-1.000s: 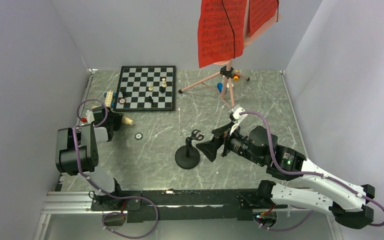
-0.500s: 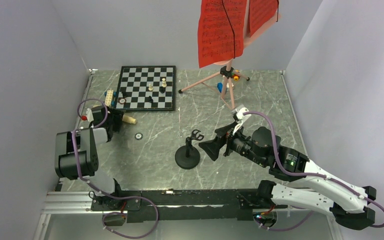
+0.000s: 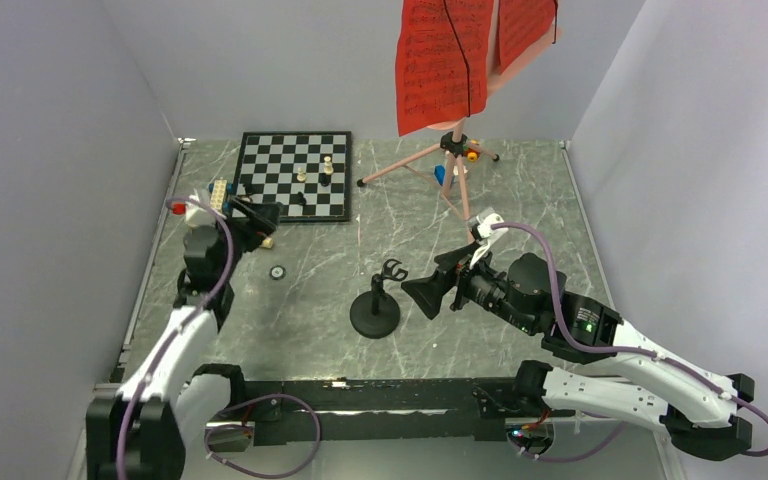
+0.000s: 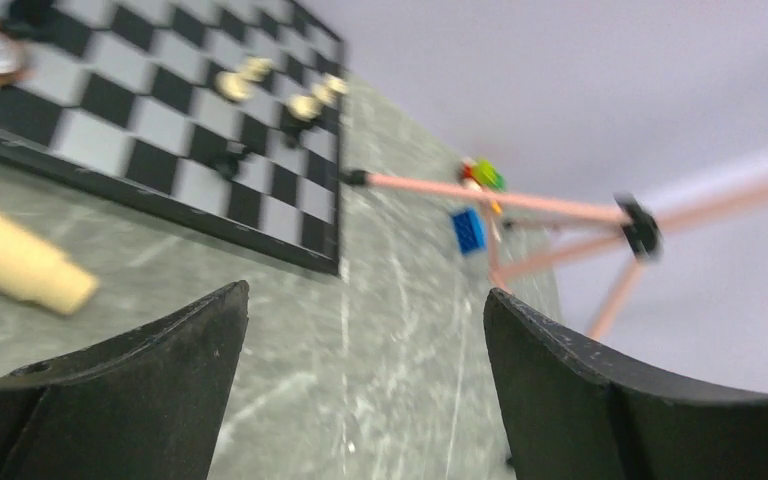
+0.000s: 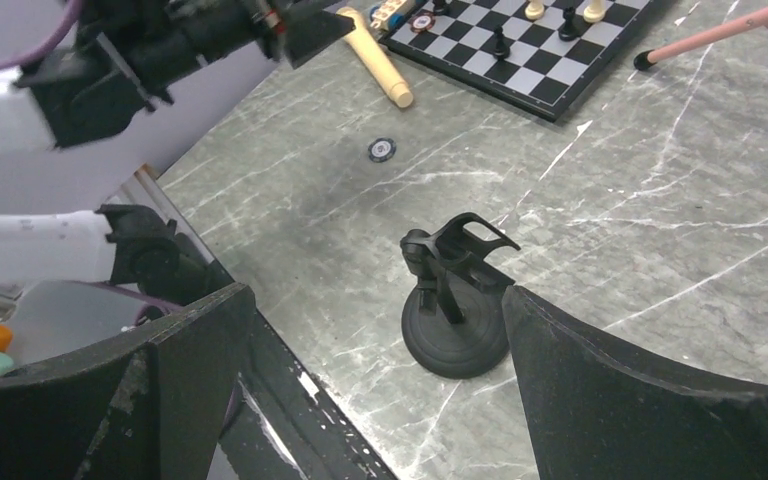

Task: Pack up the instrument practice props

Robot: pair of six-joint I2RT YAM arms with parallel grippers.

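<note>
Microphone stand, matte black with a disc base and forked clip, is standing on the veined grey table just ahead of the right claw, which is gaping wide, holding nothing. The smooth cream microphone is lying beside the chessboard, near the left claw, likewise spread and empty. Red sheet-music pages, staves too small to read, are hanging on the pink tripod music stand.

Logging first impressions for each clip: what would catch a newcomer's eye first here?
The red sheet-music pages on the tall pink music stand at the far edge stand out first. Next comes the black round-base stand alone mid-table, with the open right gripper just beside it. At far left lies the chessboard, with the open left gripper at its near corner.
</note>
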